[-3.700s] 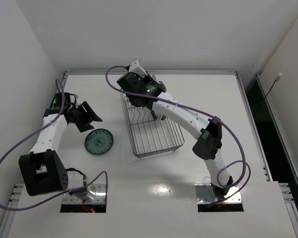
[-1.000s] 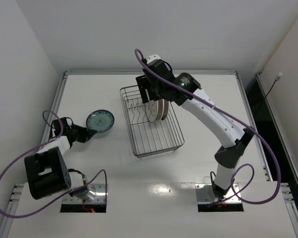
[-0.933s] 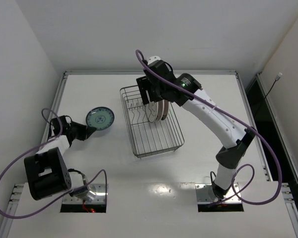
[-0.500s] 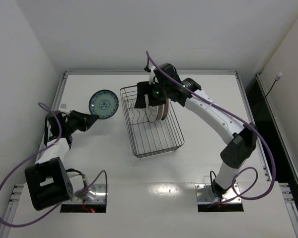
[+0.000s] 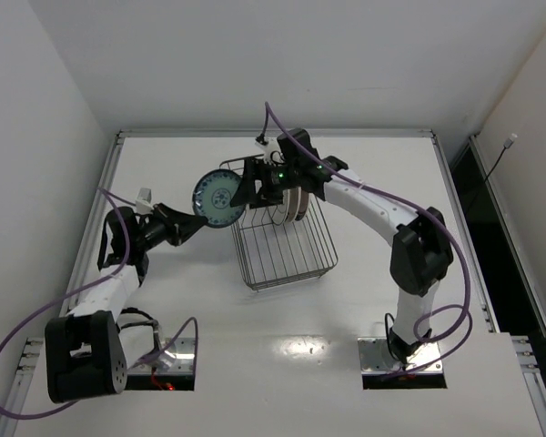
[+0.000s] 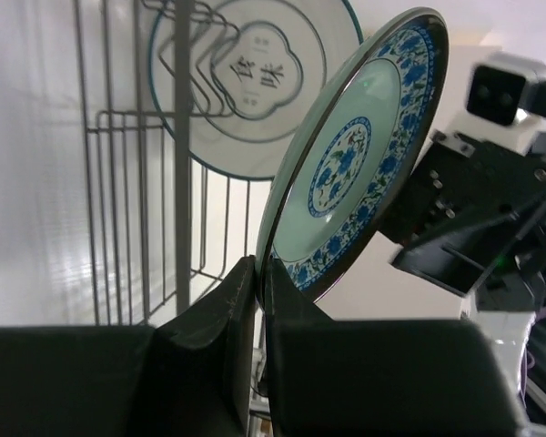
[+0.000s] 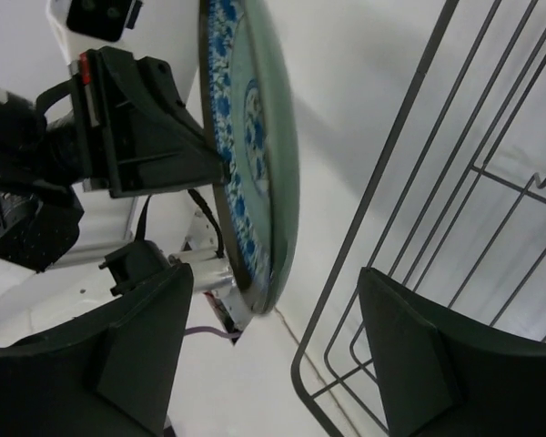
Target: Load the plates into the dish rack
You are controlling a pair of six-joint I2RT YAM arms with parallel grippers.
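A small teal patterned plate (image 5: pixel 217 195) is held on edge in the air, just left of the dish rack (image 5: pixel 287 259). My left gripper (image 5: pixel 197 221) is shut on its lower rim. In the left wrist view the plate (image 6: pixel 355 173) rises from the pinched fingertips (image 6: pixel 259 269). My right gripper (image 5: pixel 247 184) is open beside the plate. In the right wrist view the plate's (image 7: pixel 255 137) rim sits between the spread fingers (image 7: pixel 146 337), untouched. Other plates (image 5: pixel 293 202) stand upright in the rack. A white teal-rimmed one (image 6: pixel 255 82) shows behind the wires.
The wire rack's near side (image 7: pixel 419 182) runs close to the right gripper's far finger. White walls close in the table (image 5: pixel 164 164) at the left and back. Purple cables trail from both arms.
My left arm has carried the teal plate up and to the right, to the rack's left side. My right gripper has left the racked plates, swung left to this plate and opened wide.
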